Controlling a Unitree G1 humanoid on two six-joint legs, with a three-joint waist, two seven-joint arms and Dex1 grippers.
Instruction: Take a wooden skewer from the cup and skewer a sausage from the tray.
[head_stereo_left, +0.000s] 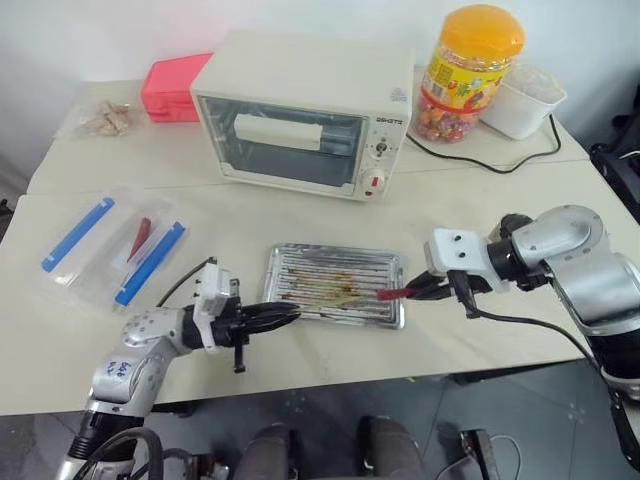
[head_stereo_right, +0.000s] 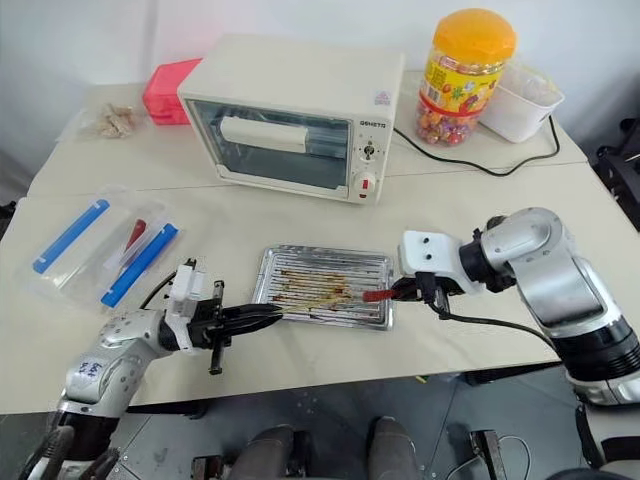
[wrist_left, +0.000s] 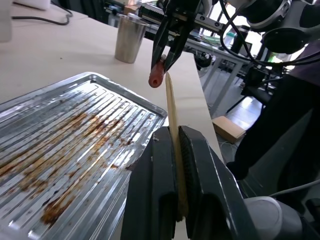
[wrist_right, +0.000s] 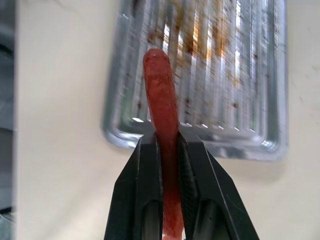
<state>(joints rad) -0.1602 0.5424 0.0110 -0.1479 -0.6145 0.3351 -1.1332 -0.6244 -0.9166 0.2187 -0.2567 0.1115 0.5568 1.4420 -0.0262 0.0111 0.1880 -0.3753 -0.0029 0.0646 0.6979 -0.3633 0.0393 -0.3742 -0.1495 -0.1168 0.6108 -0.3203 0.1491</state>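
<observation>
Left gripper (wrist_left: 177, 165) clamps the wooden skewer (wrist_left: 171, 115); right gripper (wrist_right: 167, 150) pinches the sausage (wrist_right: 161, 85) above the tray (head_stereo_left: 300, 262). Next, seemingly, aligning tip to sausage end.

A pale wooden table (head_stereo_left: 480, 330) stands against a plain white wall (head_stereo_left: 100, 30); a second matching tabletop (head_stereo_left: 130, 150) butts against it behind; grey floor (head_stereo_left: 520, 400) below; soft, even light falls across everything.
</observation>
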